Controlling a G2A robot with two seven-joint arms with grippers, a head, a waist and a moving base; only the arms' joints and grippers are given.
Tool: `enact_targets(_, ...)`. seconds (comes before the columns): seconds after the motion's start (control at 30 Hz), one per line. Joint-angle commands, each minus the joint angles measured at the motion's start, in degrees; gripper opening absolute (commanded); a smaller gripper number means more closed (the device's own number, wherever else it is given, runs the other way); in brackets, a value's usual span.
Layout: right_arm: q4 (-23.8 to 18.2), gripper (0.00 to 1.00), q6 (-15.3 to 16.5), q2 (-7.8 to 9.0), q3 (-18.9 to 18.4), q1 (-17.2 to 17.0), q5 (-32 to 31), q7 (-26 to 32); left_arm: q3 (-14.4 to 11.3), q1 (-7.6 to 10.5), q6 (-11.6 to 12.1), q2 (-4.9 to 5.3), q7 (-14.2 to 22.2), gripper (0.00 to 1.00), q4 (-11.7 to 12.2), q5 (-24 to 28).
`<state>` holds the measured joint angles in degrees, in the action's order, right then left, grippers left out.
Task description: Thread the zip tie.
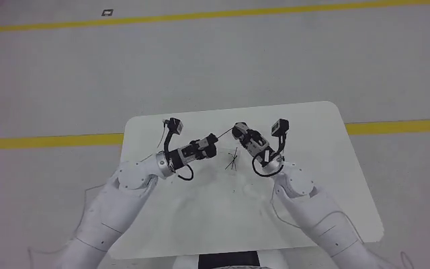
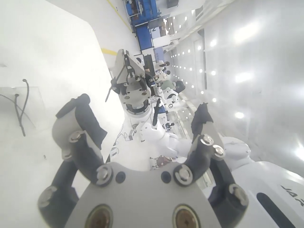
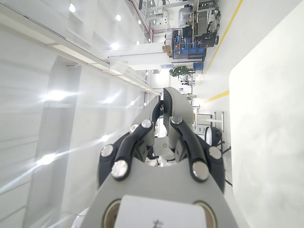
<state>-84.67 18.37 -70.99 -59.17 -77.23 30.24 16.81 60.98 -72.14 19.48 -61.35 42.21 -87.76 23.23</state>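
Plainly, the right fingers (image 3: pixel 169 106) are pressing fully together. In the left wrist view they are pinching a thin black zip tie (image 2: pixel 109 92), whose free length is sticking out past them into the air. In the top view that zip tie is showing as a fine line just above the centre of the frame, running from the right fingers toward the left fingers (image 2: pixel 87 119), clear of the table (image 1: pixel 302 202). The left fingers are standing wide apart and holding nothing; whether the strip is reaching into their gap I cannot tell. A small heap of spare ties (image 1: pixel 232 160) is lying on the table at the centre of the top view, just below the two arms' tips.

The zip tie is looking very light and narrow, so weight is posing no problem. It is probably springy rather than limp, since the free length is hanging nearly straight. Smooth plastic like this is likely to be slipping or twisting in a loose pinch. Taking hold close to the free end, flat faces against the pads, is looking wisest for the left fingers, leaving only a short stub to steer. Which end is free, head or tail, is too small to tell.
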Motion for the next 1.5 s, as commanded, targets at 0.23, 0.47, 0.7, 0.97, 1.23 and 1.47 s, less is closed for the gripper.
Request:
enact_targets(0.23, 0.02, 0.0, -0.02, -0.01, 0.01, 0.02, 0.12, 0.1, 0.04, 0.06, 0.0, -0.12, 0.34, 1.0, 0.4, -0.16)
enact_targets(0.47, -1.08, 0.0, -0.46, -0.31, -0.35, -0.96, -0.14, -1.49, 0.03, 0.26, 0.0, -0.81, 0.78, 1.0, 4.08, 3.0)
enact_targets(0.7, -1.54, 0.0, -1.31, -0.78, -0.36, -1.56, -0.63, -3.1, 0.56, 1.67, 0.0, -2.92, 5.53, 1.0, 7.78, 5.25)
enact_targets(0.97, -1.07, 0.0, -1.84, -1.52, 0.63, -1.02, -1.55, -3.71, 1.51, 3.68, 0.0, -6.08, 9.52, 1.0, 12.39, 3.47)
enact_targets(1.23, -1.12, 0.0, -1.9, -1.53, 0.63, -1.07, -1.55, -3.78, 1.49, 3.63, -0.07, -6.08, 9.19, 1.0, 12.36, 3.35)
enact_targets(1.47, -1.7, 0.0, -2.61, -2.06, 1.51, -2.1, -2.53, -4.95, 0.27, 3.71, 0.0, -6.48, 6.01, 1.0, 12.15, 3.97)
